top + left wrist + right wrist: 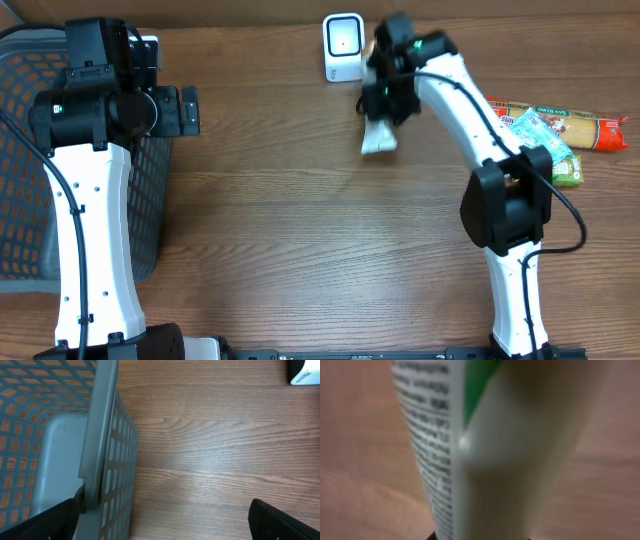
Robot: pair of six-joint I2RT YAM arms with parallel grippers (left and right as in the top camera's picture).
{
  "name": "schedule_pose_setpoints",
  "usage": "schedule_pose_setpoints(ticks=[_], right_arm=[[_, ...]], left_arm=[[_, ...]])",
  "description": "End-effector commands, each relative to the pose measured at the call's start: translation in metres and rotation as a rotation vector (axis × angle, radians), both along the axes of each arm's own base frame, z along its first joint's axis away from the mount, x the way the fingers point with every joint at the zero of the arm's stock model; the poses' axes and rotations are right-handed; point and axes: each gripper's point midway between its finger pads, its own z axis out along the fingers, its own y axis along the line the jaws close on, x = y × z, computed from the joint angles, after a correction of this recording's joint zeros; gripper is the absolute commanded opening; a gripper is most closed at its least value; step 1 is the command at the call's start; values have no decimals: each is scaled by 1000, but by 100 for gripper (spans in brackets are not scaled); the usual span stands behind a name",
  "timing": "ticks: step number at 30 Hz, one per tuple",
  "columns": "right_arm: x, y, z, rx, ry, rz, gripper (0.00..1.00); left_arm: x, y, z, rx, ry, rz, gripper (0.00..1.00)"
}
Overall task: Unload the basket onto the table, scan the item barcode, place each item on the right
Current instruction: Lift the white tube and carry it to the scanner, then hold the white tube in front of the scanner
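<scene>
Wooden tabletop (300, 220), brown grain. A small white upright barcode scanner (343, 45) stands at 12 o'clock. Your right gripper (385, 100) sits at 4 o'clock of it, jaws closed down on a white plastic tube (379, 138) with a green patch and fine black print. The tube hangs below the fingers, tilted, near the scanner but apart from it. The right wrist view is filled by the blurred tube, and no barcode can be made out there.

Judgement: you hold it close so the printed side can be turned toward the scanner face.

Your left gripper (188, 110) is spread fully wide and empty, parked at 9 o'clock over the grey mesh basket (20, 200), likely to keep clear. Coloured snack packets (550, 130) lie at 3 o'clock.
</scene>
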Motion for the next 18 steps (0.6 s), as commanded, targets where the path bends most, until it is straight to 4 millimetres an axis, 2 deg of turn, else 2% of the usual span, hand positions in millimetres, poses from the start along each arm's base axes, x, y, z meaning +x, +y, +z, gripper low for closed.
schedule_pose_setpoints(ticks=[1, 3, 8, 14, 18], right_arm=[[36, -29, 74, -147, -285, -36, 4], [51, -32, 79, -210, -366, -21, 4], [74, -43, 94, -303, -491, -92, 4], [98, -33, 115, -307, -636, -50, 4], [111, -25, 115, -341, -695, 27, 4]], left_arm=[[3, 1, 0, 4, -2, -10, 99], [3, 1, 0, 4, -2, -11, 100], [3, 1, 0, 4, -2, -11, 100], [3, 1, 0, 4, -2, -11, 100], [3, 1, 0, 4, -2, -11, 100]])
